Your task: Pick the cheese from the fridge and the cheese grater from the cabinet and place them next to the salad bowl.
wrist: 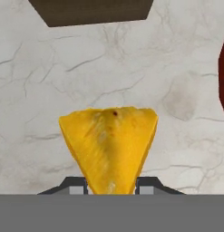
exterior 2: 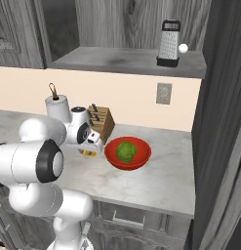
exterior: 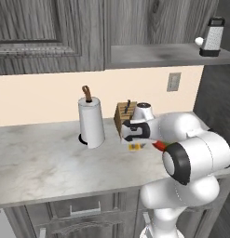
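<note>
My claw (exterior 2: 88,150) holds the cheese (wrist: 109,147) over the worktop (exterior 2: 161,178), between knife block (exterior 2: 101,122) and bowl (exterior 2: 128,153); the grater (exterior 2: 169,43) stands on the shelf (exterior 2: 117,59) above.

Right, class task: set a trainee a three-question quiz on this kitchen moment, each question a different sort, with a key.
1. True or false: the gripper is shut on the cheese.
2. Where does the grater stand?
A. on the cabinet shelf
B. on the counter
C. in the bowl
3. Fill in: beside the knife block on the counter stands a roll of paper ______.

Key: 1 true; 2 A; 3 towels.
</note>
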